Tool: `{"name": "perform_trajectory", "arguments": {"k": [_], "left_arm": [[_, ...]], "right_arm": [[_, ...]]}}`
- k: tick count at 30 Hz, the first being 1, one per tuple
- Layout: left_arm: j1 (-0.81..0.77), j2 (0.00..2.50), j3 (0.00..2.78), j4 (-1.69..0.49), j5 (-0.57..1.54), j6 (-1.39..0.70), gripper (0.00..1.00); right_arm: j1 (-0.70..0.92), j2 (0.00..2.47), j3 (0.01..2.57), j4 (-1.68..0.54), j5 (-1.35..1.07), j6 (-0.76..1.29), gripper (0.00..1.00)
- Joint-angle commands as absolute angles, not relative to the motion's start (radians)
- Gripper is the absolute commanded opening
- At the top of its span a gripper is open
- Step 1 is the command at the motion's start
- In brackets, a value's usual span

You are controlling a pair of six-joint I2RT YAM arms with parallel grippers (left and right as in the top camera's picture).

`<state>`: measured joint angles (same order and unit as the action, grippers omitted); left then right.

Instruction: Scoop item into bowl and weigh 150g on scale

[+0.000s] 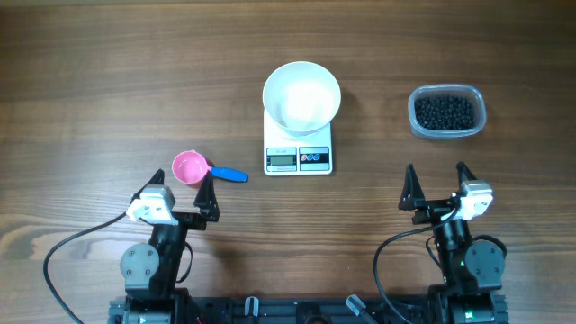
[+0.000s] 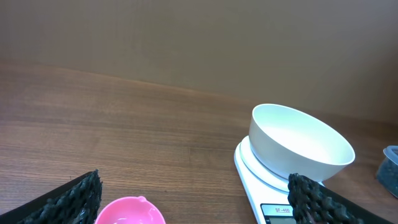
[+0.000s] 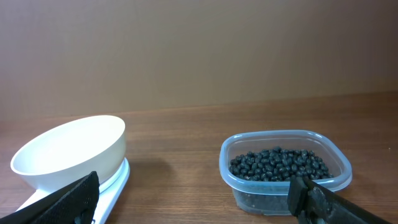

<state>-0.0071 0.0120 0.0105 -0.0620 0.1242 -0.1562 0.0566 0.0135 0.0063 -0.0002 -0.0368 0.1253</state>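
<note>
Spillage risk: left hand (image 1: 180, 185) and right hand (image 1: 436, 175) both gape empty; your scoop (image 1: 189, 167) could shed pellets (image 1: 443, 112) crossing from tub (image 1: 417, 126) to bowl (image 1: 301, 94).

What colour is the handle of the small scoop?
The handle is blue; the scoop cup is pink. The overhead view shows it best.

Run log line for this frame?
left end effector: open, empty | right end effector: open, empty | bowl: empty, on scale | pellets: in tub | scoop: on table
</note>
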Motion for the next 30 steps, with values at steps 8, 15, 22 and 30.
{"name": "perform_trajectory", "arguments": {"k": [8,15,22,30], "left_arm": [[-0.002,0.014,0.006,-0.067,0.121,-0.165,1.00],[-0.002,0.014,0.006,-0.067,0.121,-0.165,1.00],[-0.002,0.014,0.006,-0.067,0.121,-0.165,1.00],[-0.002,0.014,0.006,-0.068,0.092,-0.165,1.00]], "right_arm": [[0.078,0.009,0.005,0.002,-0.049,0.107,1.00],[0.078,0.009,0.005,0.002,-0.049,0.107,1.00],[0.078,0.009,0.005,0.002,-0.049,0.107,1.00],[0.078,0.009,0.005,0.002,-0.049,0.108,1.00]]}}
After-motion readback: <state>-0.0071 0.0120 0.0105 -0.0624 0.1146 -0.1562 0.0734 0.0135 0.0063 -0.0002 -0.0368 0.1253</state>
